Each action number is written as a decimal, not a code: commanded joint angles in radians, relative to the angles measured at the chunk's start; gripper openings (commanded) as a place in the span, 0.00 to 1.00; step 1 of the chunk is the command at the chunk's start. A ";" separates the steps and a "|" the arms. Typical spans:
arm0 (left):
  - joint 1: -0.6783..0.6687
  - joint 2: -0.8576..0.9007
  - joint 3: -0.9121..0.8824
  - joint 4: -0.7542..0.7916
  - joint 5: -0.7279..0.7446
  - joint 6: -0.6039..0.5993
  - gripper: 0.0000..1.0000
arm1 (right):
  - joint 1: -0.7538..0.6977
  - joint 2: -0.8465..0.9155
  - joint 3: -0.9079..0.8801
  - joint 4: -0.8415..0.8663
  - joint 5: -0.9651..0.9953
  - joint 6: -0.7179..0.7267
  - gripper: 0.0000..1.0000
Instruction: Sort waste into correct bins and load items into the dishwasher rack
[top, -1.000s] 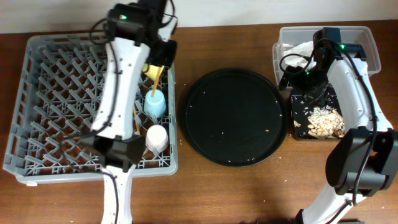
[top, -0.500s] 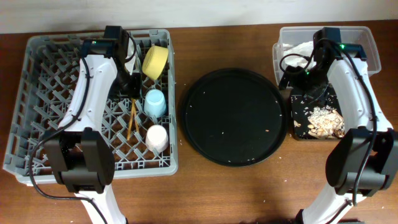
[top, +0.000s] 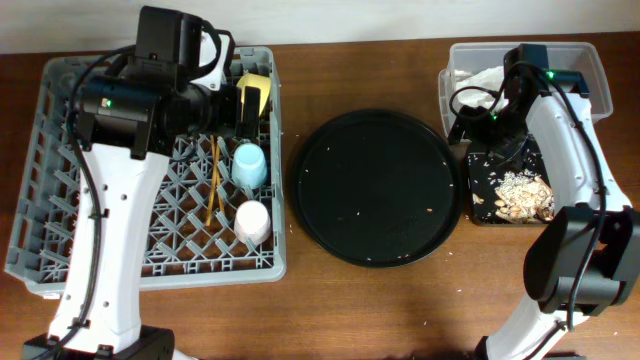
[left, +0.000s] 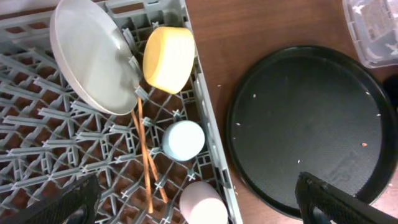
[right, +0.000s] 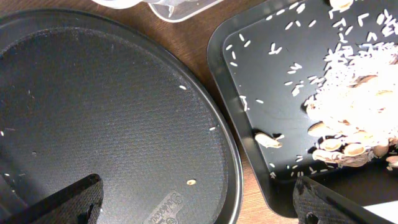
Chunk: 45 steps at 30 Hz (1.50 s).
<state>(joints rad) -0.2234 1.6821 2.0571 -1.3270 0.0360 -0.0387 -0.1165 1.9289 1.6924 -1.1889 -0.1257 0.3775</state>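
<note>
The grey dishwasher rack (top: 100, 200) (left: 62, 155) holds a white plate (left: 93, 59) on edge, a yellow bowl (left: 168, 59) (top: 252, 95), a light-blue cup (left: 185, 140) (top: 250, 165), a pink cup (left: 202, 205) (top: 252, 222) and two chopsticks (left: 144, 155) (top: 213, 185) lying across the pegs. My left gripper (left: 198, 180) (top: 240, 105) hangs open high above the rack's right side, holding nothing. Beige food scraps (top: 520, 192) (right: 348, 106) lie in the shallow black tray (top: 485, 180) (right: 267, 74). A white napkin lies in the clear tub (top: 590, 60). My right gripper (right: 196, 183) (top: 480, 125) is open and empty beside these bins.
A large round black tray (top: 375, 185) (left: 305, 124) (right: 93, 99) with a few crumbs sits between the rack and the bins. Rice grains are scattered on the rectangular tray. The brown table edge runs along the back.
My left gripper has opened, let go of a chopstick, which now lies in the rack, and risen away. The right arm has not moved.
</note>
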 joint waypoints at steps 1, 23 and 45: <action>-0.003 0.008 -0.002 0.000 0.028 0.005 1.00 | 0.034 -0.113 0.013 0.000 -0.001 -0.003 0.98; -0.003 0.008 -0.002 -0.001 0.028 0.005 1.00 | 0.234 -1.898 -1.687 1.184 0.084 -0.270 0.99; 0.165 -0.575 -0.822 0.620 0.021 0.008 1.00 | 0.233 -1.926 -1.687 1.110 0.107 -0.321 0.99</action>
<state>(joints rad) -0.1513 1.2934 1.5387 -0.8841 -0.0257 -0.0383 0.1230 0.0120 0.0128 -0.0753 -0.0246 0.0658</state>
